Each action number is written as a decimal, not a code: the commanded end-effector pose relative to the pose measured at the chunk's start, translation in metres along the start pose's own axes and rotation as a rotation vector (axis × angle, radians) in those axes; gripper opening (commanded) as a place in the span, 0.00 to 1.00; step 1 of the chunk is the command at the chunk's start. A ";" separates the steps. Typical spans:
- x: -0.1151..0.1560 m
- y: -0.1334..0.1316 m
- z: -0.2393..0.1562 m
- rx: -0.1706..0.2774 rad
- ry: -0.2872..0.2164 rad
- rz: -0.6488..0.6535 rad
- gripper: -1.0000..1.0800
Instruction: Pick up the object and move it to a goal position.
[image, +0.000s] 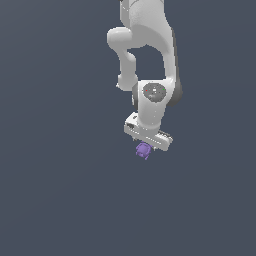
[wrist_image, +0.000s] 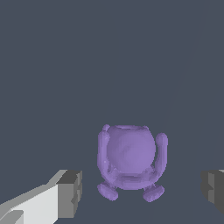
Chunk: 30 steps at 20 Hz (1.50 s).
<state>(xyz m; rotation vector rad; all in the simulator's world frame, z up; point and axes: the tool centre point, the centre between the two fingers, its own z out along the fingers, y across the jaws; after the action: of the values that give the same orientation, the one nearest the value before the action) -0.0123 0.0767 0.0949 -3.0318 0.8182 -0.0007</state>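
One purple object (wrist_image: 130, 161) between spread fingers (wrist_image: 70, 193) of gripper (wrist_image: 142, 192), untouched.

Plain dark grey-blue floor (image: 60, 200); purple knobbly lump (image: 143, 150) on it, apparently.

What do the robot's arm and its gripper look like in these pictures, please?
The arm is glossy white with rounded, bulbous links and dark grey bands at the joints. A round grey disc with small red and green marks sits on the wrist. The gripper is a white block; its fingers have boxy dark grey tips.
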 end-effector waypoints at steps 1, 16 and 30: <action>-0.002 -0.001 0.003 -0.001 0.000 0.022 0.96; -0.004 -0.001 0.034 -0.002 0.000 0.036 0.96; -0.003 -0.002 0.055 -0.002 0.000 0.037 0.00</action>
<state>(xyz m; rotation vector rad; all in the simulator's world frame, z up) -0.0138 0.0807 0.0412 -3.0168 0.8740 -0.0008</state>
